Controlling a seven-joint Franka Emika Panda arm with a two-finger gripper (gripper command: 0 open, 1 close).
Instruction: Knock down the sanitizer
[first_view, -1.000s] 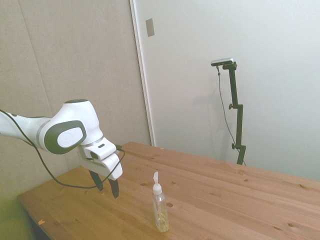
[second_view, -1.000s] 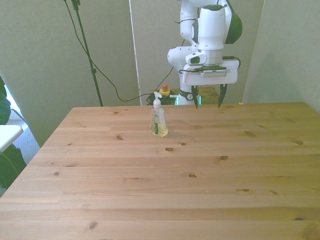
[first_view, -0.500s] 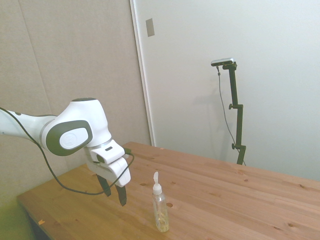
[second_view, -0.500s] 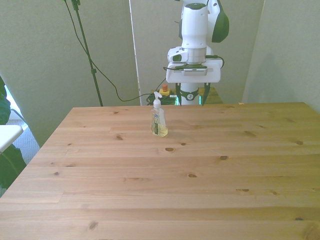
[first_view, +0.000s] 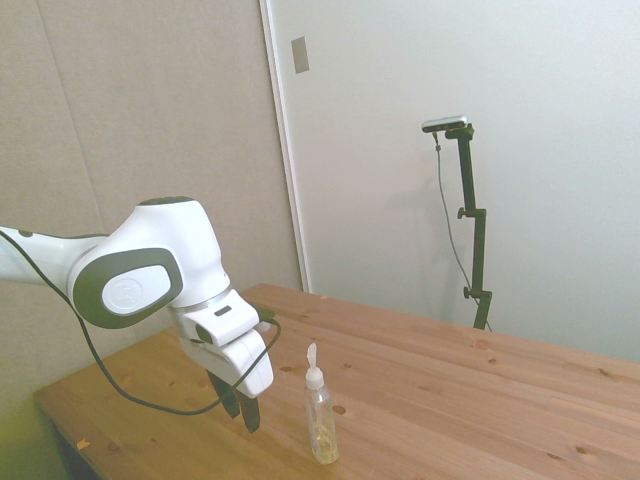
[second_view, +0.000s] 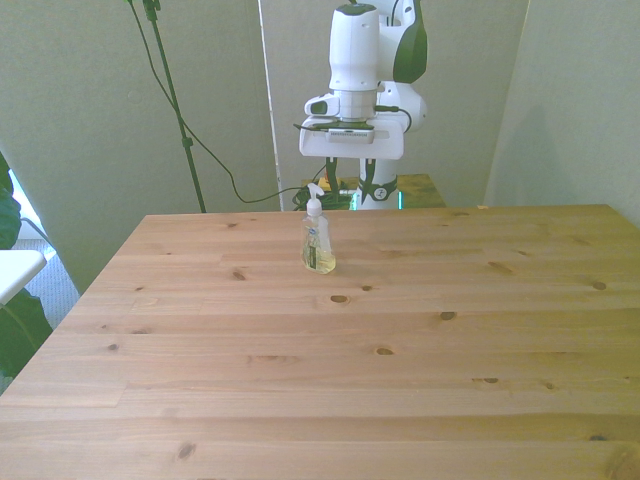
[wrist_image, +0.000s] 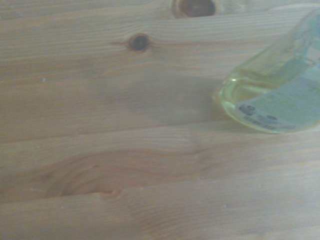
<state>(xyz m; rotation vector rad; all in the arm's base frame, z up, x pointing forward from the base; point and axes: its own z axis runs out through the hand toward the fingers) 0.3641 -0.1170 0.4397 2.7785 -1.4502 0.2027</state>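
Approach step, by my reading: one white robot arm holds its gripper (second_view: 348, 191) low behind one sanitizer bottle (second_view: 318, 238), which stands upright on the wooden table (second_view: 420, 340) near the far edge. From the bottle, the gripper sits near one o'clock in the front view, fingers slightly apart, holding nothing. A sideways push against the bottle comes next.

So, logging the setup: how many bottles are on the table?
1. The sanitizer stands upright on the wooden table, near its far edge in the front view, just ahead of the tool.
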